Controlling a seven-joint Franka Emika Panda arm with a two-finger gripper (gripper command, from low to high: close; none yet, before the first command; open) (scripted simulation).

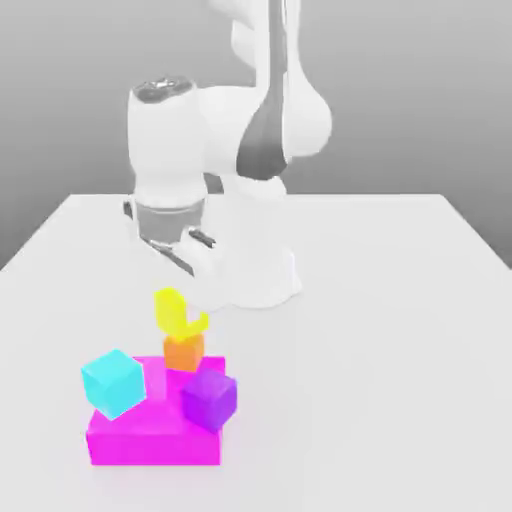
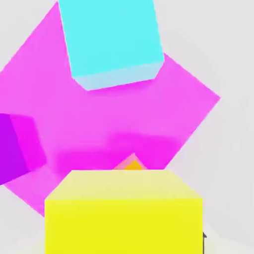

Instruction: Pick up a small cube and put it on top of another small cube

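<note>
**Yellow right above orange at my gripper**

The small yellow cube [image 1: 170, 312], bright and plain, sits level at my gripper [image 1: 192, 300], partly hidden in the exterior view. The small plain orange cube [image 1: 184, 353] is directly below, turned cornerwise to the yellow one, which covers most of it in my hand view. I can't tell whether they touch.
</note>
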